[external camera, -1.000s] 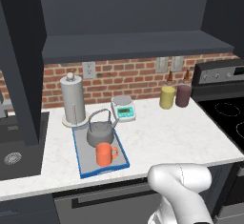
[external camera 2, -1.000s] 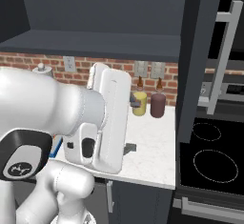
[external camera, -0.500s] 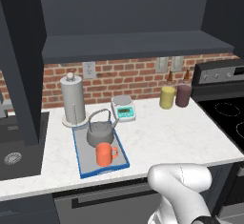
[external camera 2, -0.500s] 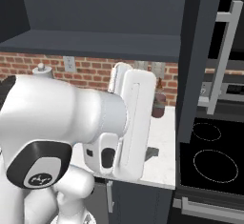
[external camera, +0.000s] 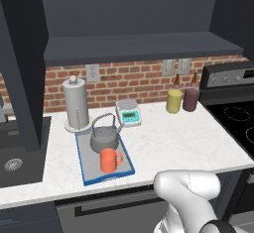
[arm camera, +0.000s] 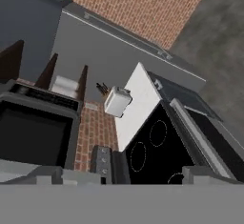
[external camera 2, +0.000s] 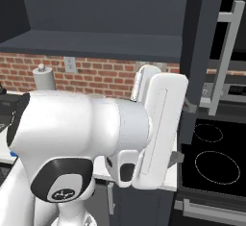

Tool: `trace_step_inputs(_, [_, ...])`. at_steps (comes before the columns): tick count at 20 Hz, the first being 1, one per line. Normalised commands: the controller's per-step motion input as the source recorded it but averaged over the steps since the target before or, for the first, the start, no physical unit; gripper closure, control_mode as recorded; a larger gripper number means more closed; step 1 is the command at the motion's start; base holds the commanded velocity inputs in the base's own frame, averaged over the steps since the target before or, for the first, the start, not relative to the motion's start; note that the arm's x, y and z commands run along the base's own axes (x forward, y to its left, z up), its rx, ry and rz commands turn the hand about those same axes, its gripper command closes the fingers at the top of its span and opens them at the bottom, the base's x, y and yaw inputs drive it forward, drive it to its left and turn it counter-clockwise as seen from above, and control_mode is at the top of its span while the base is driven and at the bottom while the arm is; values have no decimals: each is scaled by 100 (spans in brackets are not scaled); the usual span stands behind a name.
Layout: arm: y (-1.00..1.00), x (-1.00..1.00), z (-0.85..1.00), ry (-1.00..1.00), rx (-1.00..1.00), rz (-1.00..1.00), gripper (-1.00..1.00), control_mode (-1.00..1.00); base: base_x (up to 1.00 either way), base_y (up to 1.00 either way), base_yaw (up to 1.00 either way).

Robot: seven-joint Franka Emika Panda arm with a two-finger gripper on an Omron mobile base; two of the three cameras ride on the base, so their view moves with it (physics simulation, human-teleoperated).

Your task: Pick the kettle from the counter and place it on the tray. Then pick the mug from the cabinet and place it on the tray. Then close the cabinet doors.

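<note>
Mug and kettle both sat on the tray near the counter's front edge, the mug closest and the kettle touching or just behind it, so only the cabinet doors appeared left to close. Over the last second nothing on the counter had shifted, but in the right base view the arm had swung to the right, toward the open right-hand door and its silver bar handle. The gripper was spread wide and empty, looking out over the stove.

Farther back, the paper-towel holder, scale and two canisters stood along the brick wall, well below the cabinet. The left door hung out over the sink side. Both door edges jutted toward the robot, probably leaving tight room to swing beside the right one.
</note>
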Motion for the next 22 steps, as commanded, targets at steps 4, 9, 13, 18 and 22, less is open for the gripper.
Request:
trace_step_inputs(4, [-47,0,11,-5,0,-15,-100,-100,0,0,0])
trace_step_inputs(9, [-43,1,4,-4,0,-14,-100,-100,0,0,0])
trace_step_inputs(13, [-38,11,0,0,0,-8,-100,-100,0,0,0])
trace_step_inputs(18, [-17,29,0,1,-1,-1,-100,-100,0,0,0])
trace_step_inputs(22, [-4,37,0,3,-4,0,-100,-100,0,0,0])
